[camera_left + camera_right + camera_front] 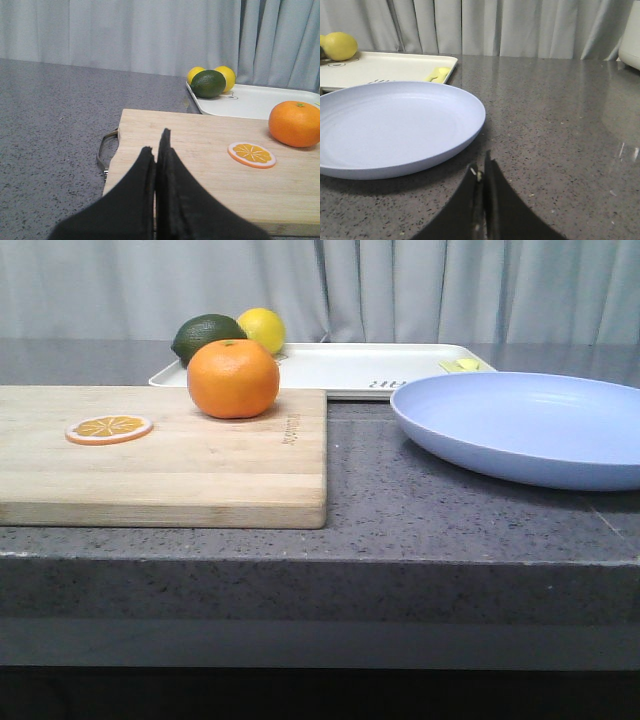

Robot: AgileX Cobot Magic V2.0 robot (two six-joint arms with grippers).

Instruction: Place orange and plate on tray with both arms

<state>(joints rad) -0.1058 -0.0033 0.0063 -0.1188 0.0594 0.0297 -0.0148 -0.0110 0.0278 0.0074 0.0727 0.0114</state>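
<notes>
Round bright-orange fruit (233, 378) upper left, on wooden cutting board (180, 465). Pale lavender-blue plate (525, 425) right, on grey table (400, 510). White rectangular tray (350, 368) top centre, awaiting both. Left gripper (156, 150), right gripper (481, 172) closed, empty.

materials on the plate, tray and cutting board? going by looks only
Plate: looks like matte plastic or melamine, pale lavender-blue, an even soft sheen with no glaze glare.
Tray: white, smooth, probably plastic; moulded low rim, rounded corners, small dark print.
Cutting board: wood, visible grain and glued strips, unvarnished look, with a metal handle at one end.
</notes>
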